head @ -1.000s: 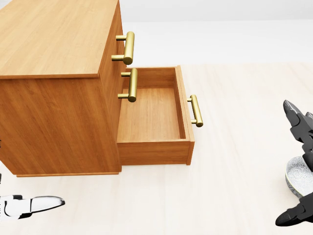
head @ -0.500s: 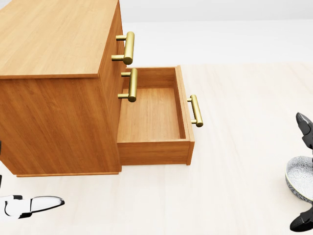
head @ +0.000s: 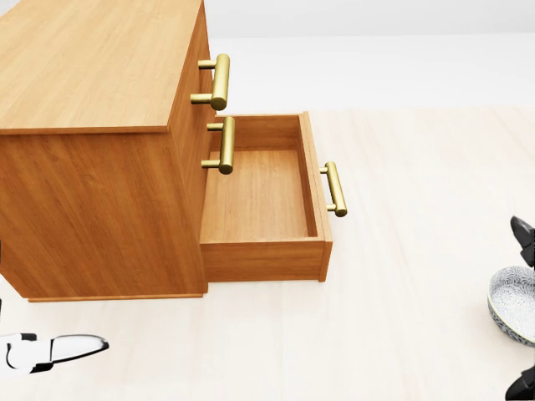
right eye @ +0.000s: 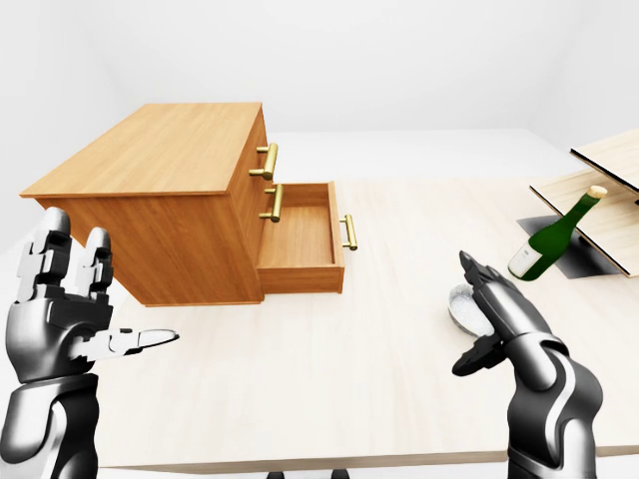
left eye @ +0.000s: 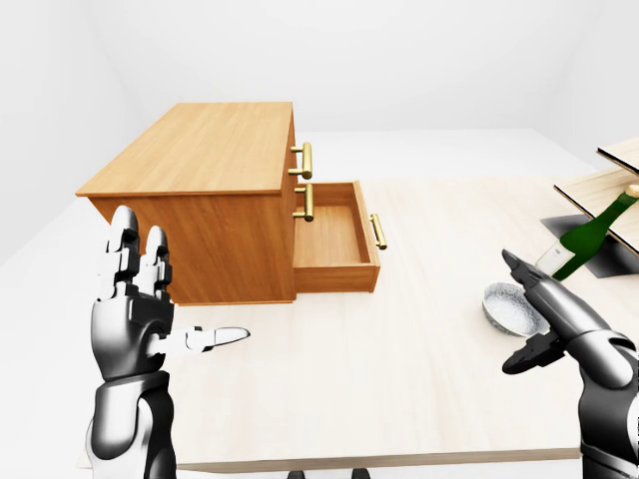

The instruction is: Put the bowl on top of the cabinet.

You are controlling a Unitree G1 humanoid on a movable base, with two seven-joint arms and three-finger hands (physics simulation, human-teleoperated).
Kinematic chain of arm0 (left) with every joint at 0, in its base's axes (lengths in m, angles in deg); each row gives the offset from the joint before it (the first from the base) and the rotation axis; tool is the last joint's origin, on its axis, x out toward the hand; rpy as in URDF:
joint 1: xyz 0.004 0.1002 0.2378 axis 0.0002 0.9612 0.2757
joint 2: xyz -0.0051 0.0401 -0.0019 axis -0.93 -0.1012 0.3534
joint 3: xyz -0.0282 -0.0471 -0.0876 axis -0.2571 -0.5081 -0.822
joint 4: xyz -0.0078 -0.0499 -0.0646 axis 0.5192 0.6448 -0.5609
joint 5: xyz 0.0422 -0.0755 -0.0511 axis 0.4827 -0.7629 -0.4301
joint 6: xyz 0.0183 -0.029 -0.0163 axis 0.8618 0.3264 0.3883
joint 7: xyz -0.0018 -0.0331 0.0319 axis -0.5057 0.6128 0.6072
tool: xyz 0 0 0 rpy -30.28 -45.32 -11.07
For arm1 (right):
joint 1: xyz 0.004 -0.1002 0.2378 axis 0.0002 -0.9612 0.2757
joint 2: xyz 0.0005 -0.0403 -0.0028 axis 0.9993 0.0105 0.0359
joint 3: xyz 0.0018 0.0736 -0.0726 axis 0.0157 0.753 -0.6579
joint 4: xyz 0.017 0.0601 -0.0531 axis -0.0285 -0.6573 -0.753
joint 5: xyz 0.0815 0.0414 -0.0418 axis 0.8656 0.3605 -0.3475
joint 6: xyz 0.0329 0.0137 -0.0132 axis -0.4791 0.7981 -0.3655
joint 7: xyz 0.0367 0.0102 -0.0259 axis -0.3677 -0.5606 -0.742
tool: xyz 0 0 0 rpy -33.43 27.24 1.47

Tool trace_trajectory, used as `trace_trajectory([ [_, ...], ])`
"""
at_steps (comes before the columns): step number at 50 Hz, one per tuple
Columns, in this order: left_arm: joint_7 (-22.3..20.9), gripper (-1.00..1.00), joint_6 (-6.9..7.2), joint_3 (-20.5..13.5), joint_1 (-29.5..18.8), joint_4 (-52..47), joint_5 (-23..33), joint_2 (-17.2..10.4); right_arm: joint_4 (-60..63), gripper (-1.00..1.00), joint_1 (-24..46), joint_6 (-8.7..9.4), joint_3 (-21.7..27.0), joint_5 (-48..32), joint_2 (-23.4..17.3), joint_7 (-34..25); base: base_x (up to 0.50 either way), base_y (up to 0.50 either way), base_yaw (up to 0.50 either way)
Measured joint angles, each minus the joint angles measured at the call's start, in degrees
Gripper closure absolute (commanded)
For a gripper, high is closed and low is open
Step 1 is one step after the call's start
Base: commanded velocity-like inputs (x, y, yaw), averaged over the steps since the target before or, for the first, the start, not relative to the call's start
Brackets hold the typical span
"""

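- The left hand [left eye: 132, 317] is raised at the lower left of the left-eye view. It is open and holds nothing, with its fingers upright and its thumb pointing right.
- The right hand [right eye: 499, 321] is at the lower right, spread open. Its fingers stretch above the bowl and its thumb hangs below, nearer the camera.
- The bowl [head: 512, 304] sits upright on the bench [left eye: 399, 369], in the gap between those fingers and the thumb. The hand partly covers it in the eye views. The fingers are not closed round it, and I cannot tell whether they touch it.
- The bowl is well apart from the left hand.
- Further off, at the left, the cabinet [left eye: 205, 160] stands on the bench, well apart from the bowl.
- Its lowest drawer [head: 261, 196] is pulled out toward the right and shows a bare wooden floor.
- A green bottle [left eye: 586, 235] leans tilted at the far right, beyond the bowl.
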Motion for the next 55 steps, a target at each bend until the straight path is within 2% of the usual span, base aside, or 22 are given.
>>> trace_trajectory([
  [25,0.1,-1.0,0.0,-0.7,-0.4,0.3,-0.3,-0.2,-10.8,-1.0,3.2,0.0,-2.5,0.9,-3.8,0.0,0.0,0.0,0.0],
  [55,0.3,-1.0,0.0,-0.9,-0.6,0.6,-0.5,-0.4,-20.0,-1.0,4.7,0.0,-3.6,3.2,-6.4,0.0,0.0,0.0,0.0],
])
